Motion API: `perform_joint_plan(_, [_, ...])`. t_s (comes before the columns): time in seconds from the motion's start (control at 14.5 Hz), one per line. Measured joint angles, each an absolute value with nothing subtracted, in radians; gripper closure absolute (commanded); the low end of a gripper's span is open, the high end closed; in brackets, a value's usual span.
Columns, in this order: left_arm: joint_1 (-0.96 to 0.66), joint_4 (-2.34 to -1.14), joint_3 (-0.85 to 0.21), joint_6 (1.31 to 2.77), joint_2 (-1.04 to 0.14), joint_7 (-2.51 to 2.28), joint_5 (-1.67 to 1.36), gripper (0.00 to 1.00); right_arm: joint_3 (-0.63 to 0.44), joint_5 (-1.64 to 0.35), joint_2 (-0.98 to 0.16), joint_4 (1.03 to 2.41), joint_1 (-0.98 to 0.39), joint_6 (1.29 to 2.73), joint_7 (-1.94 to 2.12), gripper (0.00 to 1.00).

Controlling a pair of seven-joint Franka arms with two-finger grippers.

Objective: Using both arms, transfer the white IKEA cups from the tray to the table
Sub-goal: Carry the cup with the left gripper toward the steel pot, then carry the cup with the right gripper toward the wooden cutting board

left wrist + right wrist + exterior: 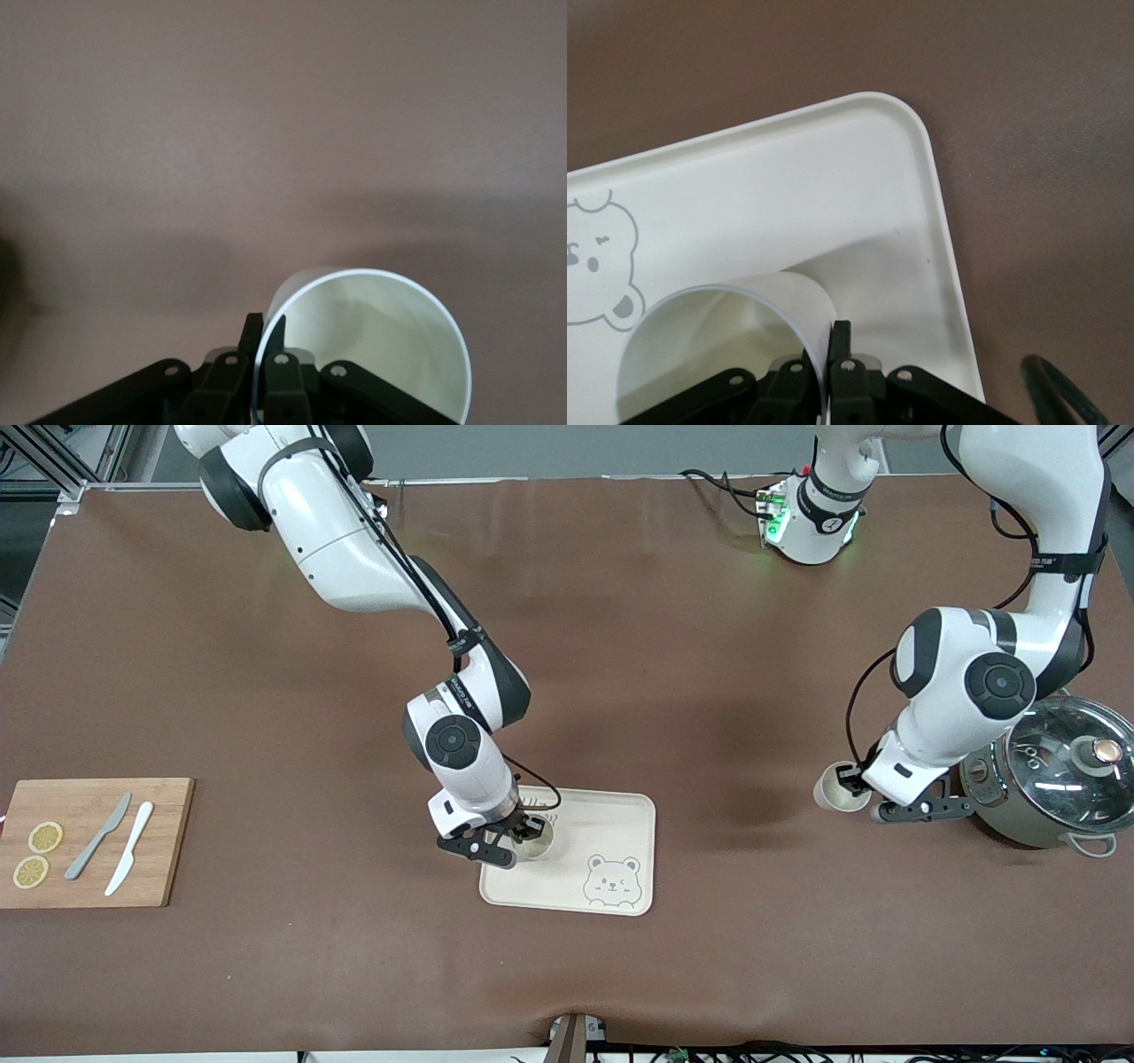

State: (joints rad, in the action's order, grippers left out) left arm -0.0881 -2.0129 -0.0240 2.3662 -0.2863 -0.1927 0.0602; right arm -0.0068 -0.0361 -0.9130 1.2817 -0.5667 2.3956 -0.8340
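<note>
One white cup [538, 843] stands low on the cream bear tray [611, 824], at the corner toward the right arm's end. My right gripper [524, 831] is shut on its rim. In the right wrist view the fingers [842, 335] pinch the cup [726, 341] wall over the tray [833, 177]. The second white cup [835, 790] is in the air beside the grey-green pot. My left gripper [852, 778] is shut on its rim. In the left wrist view the gripper [264, 332] pinches the cup [372, 345] wall over bare brown table.
A grey-green pot with a glass lid [1054, 779] sits at the left arm's end, close to the left gripper. A wooden cutting board [159, 850] with two lemon slices [44, 837] and two knives [97, 837] lies at the right arm's end.
</note>
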Motion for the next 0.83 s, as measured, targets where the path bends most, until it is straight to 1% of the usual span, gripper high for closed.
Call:
perform_joint_plan(0.21, [-0.067, -2.112, -0.027, 2.446, -0.263, -0.154, 0.035, 1.0, -0.007, -0.036, -0.913, 1.282, -0.567, 2.396, -0.834, 1.0])
perform_joint_plan(0.62, [-0.041, -2.247, -0.029, 2.492, -0.173, -0.084, -0.006, 1.0, -0.014, -0.036, -0.906, 1.263, -0.566, 2.387, -0.834, 1.0])
perform_joint_plan(0.83, [-0.041, -2.349, -0.031, 2.618, -0.155, -0.08, -0.008, 1.0, -0.02, -0.036, -0.874, 1.244, -0.56, 2.279, -0.834, 1.0])
